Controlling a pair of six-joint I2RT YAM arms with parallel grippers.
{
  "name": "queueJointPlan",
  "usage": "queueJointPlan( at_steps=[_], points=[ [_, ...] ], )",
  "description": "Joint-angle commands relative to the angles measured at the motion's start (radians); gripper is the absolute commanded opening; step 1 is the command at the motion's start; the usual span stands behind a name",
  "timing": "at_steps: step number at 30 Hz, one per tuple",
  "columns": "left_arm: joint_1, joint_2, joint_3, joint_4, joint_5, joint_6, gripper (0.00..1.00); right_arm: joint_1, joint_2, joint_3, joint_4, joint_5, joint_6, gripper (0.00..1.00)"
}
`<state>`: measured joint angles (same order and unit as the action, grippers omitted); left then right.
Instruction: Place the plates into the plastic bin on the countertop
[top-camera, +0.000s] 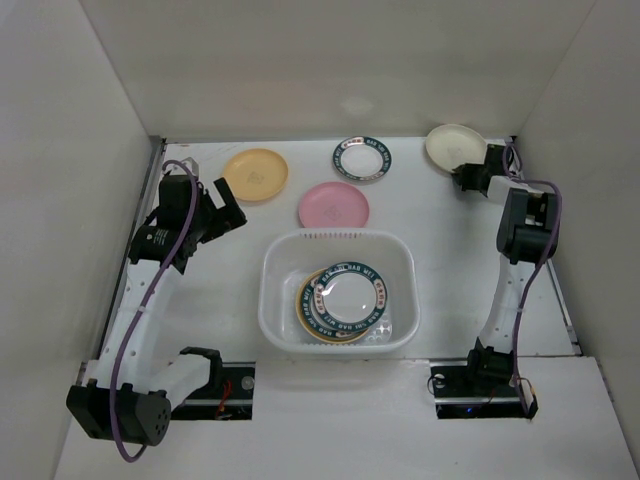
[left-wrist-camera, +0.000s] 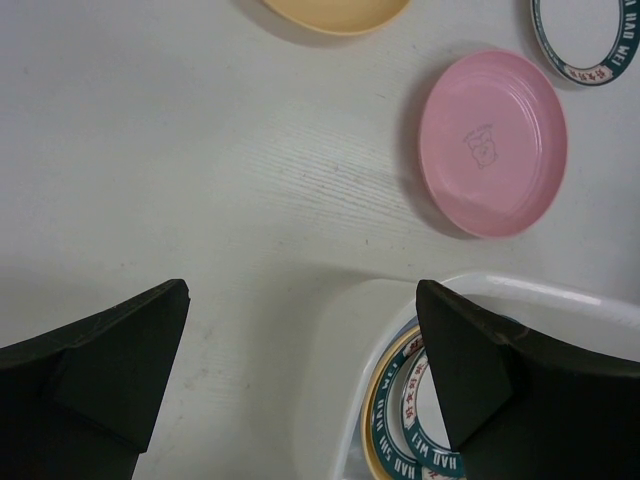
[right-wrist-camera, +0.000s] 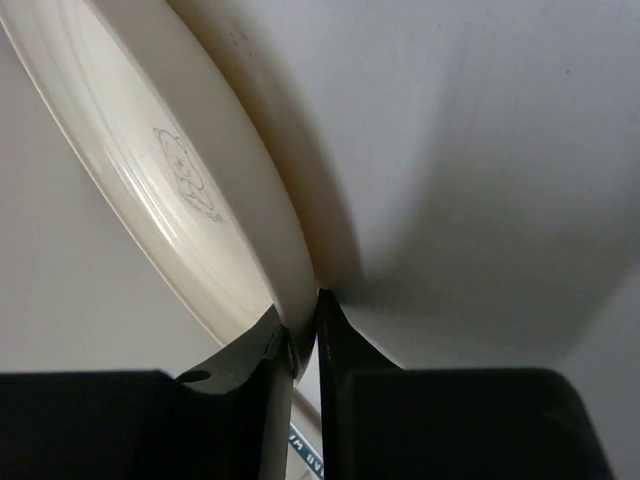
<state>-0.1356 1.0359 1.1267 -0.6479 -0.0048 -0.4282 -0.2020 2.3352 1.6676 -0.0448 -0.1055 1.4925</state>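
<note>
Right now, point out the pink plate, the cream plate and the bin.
pink plate (top-camera: 333, 205): top view, centre of the plate.
cream plate (right-wrist-camera: 185, 180): right wrist view, inner face at the printed mark.
bin (top-camera: 267, 290): top view, left rim.

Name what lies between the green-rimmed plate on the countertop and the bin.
The pink plate, shown in the top view, between the green-rimmed plate and plastic bin.

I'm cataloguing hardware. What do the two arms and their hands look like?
Both arms have white links, black joint housings and black bases. A purple cable loops along the left arm and another along the right arm. The left hand and right hand are black, with matte wedge-shaped fingers. No markings are readable.
</note>
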Motion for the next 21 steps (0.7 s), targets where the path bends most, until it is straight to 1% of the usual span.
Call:
queueJointPlan(
  at_steps=[1, 4, 8, 12, 17, 19, 21],
  points=[
    [0.005, -0.013, 0.044, -0.002, 0.008, 0.005, 1.00, -0.006, -0.005, 0.035, 0.046, 0.003, 0.086, 0.10],
    [-0.003, -0.008, 0.044, 0.001, 0.008, 0.005, 1.00, -0.001, -0.051, -0.011, 0.060, -0.005, 0.087, 0.03],
    [-0.014, -0.002, 0.041, 0.016, 0.012, 0.005, 1.00, 0.000, -0.177, -0.139, 0.111, -0.008, 0.071, 0.01],
    [-0.020, -0.002, 0.033, 0.039, 0.028, 0.002, 1.00, 0.032, -0.351, -0.319, 0.184, -0.025, 0.045, 0.00],
    [-0.026, -0.005, 0.022, 0.062, 0.035, 0.003, 1.00, 0.101, -0.621, -0.517, 0.244, -0.115, -0.020, 0.00],
    [-0.026, -0.007, 0.015, 0.071, 0.035, 0.005, 1.00, 0.152, -0.726, -0.552, 0.226, -0.160, -0.092, 0.00],
    [-0.026, -0.007, 0.004, 0.085, 0.035, 0.005, 1.00, 0.216, -0.825, -0.574, 0.169, -0.203, -0.177, 0.00]
  ],
)
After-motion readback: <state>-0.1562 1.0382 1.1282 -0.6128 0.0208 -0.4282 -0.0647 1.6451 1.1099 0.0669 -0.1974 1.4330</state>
